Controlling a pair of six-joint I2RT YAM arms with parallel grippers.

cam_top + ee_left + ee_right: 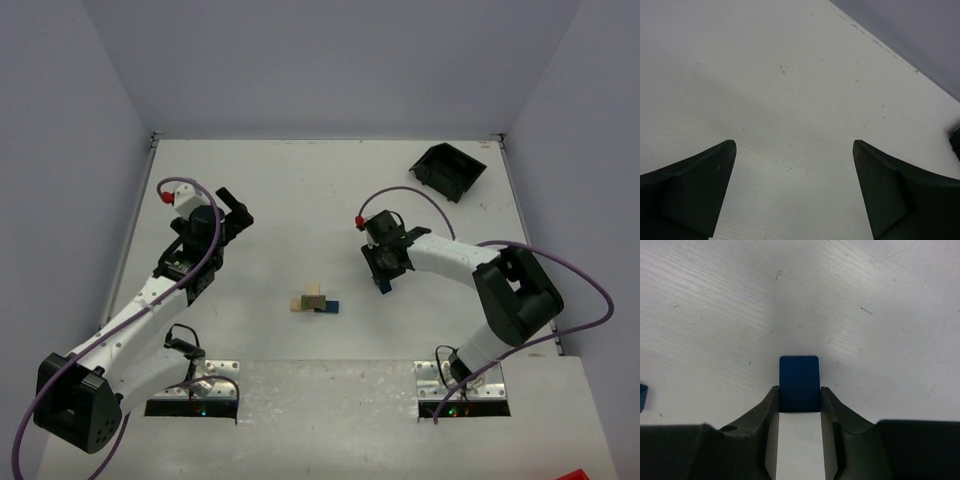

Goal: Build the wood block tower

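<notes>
The wood block tower (315, 301) is a low cluster of tan, olive green and dark blue blocks near the table's middle front. My right gripper (386, 284) is to the right of it, apart, and is shut on a dark blue block (799, 383) held between its fingertips (769, 399) on the table. A corner of another blue block (642, 396) shows at the left edge of the right wrist view. My left gripper (232, 208) is open and empty over bare table at the far left, its fingers (700, 185) wide apart. No reddish brown block is in view.
A black plastic bin (449, 169) lies tilted at the back right corner. The white table (300, 190) is walled at the back and sides. Purple cables loop over both arms.
</notes>
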